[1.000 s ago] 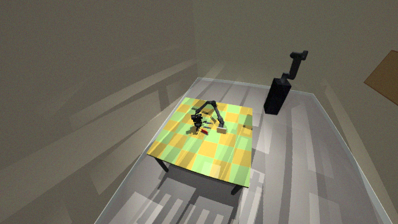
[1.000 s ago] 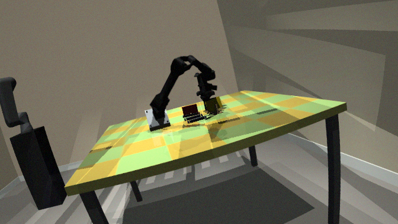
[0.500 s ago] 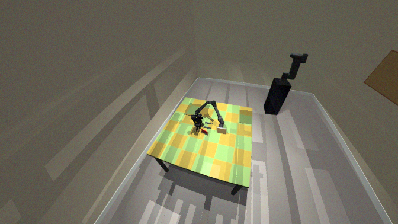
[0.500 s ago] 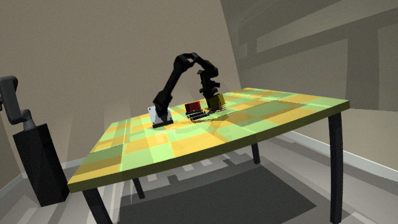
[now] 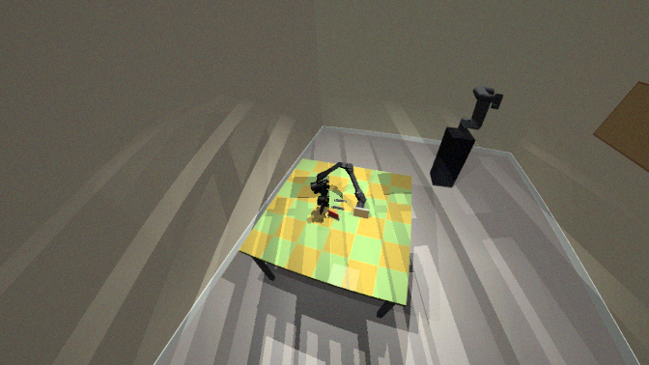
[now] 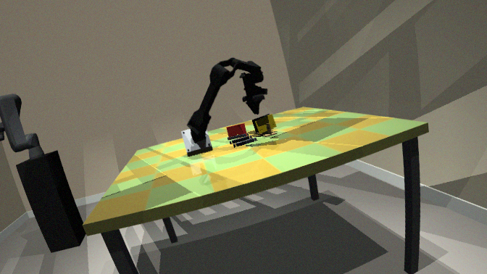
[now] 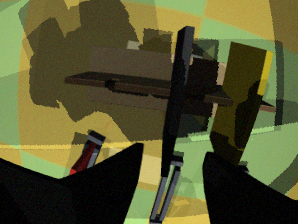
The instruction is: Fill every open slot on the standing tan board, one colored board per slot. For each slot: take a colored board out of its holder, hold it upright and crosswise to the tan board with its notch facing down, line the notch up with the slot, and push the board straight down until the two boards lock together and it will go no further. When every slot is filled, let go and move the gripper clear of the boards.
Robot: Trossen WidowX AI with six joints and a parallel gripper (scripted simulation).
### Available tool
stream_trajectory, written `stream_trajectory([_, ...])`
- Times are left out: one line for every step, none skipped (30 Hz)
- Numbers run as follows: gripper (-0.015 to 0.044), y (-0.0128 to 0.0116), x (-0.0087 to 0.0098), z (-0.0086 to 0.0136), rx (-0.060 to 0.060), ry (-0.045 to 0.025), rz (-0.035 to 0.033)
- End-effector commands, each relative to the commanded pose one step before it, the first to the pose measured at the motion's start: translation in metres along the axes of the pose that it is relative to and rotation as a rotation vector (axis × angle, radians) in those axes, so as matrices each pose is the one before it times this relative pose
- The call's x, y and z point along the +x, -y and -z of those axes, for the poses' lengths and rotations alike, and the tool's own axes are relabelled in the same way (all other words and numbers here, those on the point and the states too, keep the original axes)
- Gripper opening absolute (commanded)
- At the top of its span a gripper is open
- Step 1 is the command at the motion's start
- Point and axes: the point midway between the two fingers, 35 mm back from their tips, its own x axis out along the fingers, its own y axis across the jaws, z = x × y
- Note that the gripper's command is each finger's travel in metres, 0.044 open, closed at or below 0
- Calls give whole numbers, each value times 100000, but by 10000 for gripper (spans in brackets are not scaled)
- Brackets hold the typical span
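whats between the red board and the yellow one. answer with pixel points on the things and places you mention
A dark board (image 6: pixel 254 125) (image 7: pixel 176 100), standing crosswise on the tan board (image 7: pixel 135 85), lies between the red board (image 5: pixel 333 212) (image 6: pixel 236 130) (image 7: pixel 81 162) and the yellow board (image 6: pixel 272 121) (image 7: pixel 237 90); the wrist view shows it best.

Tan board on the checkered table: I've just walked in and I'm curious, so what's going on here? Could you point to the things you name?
A single robot arm is fitting colored boards across the standing tan board (image 7: pixel 142 85). A dark board (image 6: pixel 255 126) (image 7: pixel 183 70) and a yellow board (image 6: pixel 272 122) (image 7: pixel 244 82) stand crosswise on it. The gripper (image 5: pixel 322 210) (image 6: pixel 256 113) (image 7: pixel 173 155) is partly open above them, holding nothing. The red board (image 5: pixel 333 213) (image 6: pixel 236 130) (image 7: pixel 84 161) is in its holder, and a slot (image 7: pixel 111 85) is open.
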Motion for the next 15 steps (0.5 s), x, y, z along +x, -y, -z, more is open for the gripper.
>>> stream_trajectory([166,-21,-1376,249,-113,-725,-58])
stream_trajectory([166,-73,-1,-200,11,10,-4])
stream_trajectory([166,-47,0,-128,7,6,-3])
stream_trajectory([186,-7,-250,-75,186,757,-312])
stream_trajectory([186,-21,-753,-218,552,2264,-952])
stream_trajectory([186,-24,-756,-217,541,2254,-976])
stream_trajectory([186,-10,-252,-74,178,749,-331])
stream_trajectory([186,-240,-81,168,459,-67,-157])
stream_trajectory([186,-704,-237,521,1382,-221,-432])
stream_trajectory([186,-1116,-371,924,2325,-432,-594])
stream_trajectory([186,-1286,-418,1250,2952,-626,-512])
stream_trajectory([186,-1155,-367,1351,3019,-690,-248])
stream_trajectory([186,-1012,-314,1434,3085,-715,20])
stream_trajectory([186,-162,-50,266,559,-128,32])
stream_trajectory([186,-461,-140,807,1693,-379,147])
